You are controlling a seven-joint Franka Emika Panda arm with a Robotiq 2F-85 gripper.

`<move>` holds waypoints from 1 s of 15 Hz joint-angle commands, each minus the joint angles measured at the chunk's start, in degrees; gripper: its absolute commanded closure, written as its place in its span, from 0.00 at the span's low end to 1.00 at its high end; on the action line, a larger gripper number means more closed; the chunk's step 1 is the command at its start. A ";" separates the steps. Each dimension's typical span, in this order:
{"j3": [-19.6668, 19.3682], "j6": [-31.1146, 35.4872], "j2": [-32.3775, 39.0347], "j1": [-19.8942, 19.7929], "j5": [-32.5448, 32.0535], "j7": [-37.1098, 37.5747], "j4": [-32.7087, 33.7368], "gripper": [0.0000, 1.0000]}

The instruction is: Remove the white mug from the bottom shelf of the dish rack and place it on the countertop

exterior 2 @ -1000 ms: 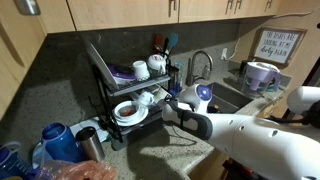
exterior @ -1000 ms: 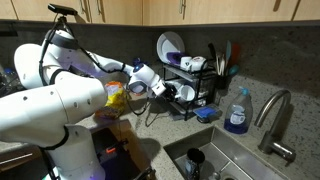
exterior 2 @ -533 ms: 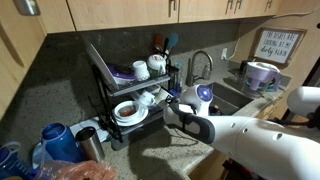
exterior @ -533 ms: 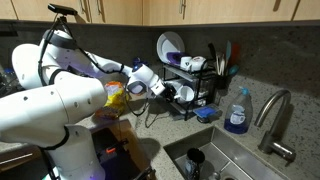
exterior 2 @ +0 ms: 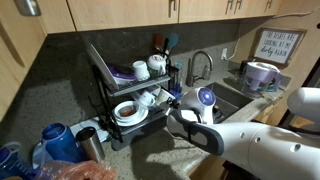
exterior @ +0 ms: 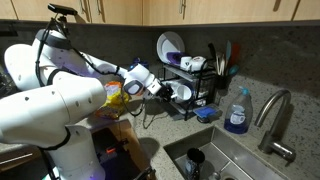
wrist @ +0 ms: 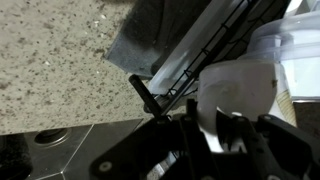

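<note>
Seen from the wrist, the black fingers (wrist: 207,140) are closed on the wall of the white mug (wrist: 238,88), which fills the space just above them. Just beyond the mug run the black wires of the dish rack (wrist: 205,58) and the dark tray edge of its bottom shelf (wrist: 150,38). The mug is at that shelf's open edge, and it cannot be told whether it rests on the shelf or hangs clear of it. Beside the tray lies the light speckled table (wrist: 50,70). In an exterior view, the bulky white robot arm (exterior: 60,105) fills the near side, with a steel sink (exterior: 240,160) low in the corner next to it. Farther in, a blue soap bottle (exterior: 237,113) stands on the table beside the curved faucet (exterior: 274,112). The arm reaches to the rack's lower tier, where a wide white bowl (exterior 2: 128,112) lies inside. On the upper tier a round white plate (exterior: 168,46) stands on edge. Behind everything are the speckled backsplash (exterior: 270,60) and, above it, wooden cabinets (exterior: 200,10).
</note>
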 commanded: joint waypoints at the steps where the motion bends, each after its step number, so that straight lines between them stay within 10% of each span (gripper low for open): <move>1: -0.34 1.33 1.02 3.53 -4.30 4.47 -2.88 0.98; 15: 0.79 -1.79 -3.84 9.53 -14.53 15.40 -6.47 0.98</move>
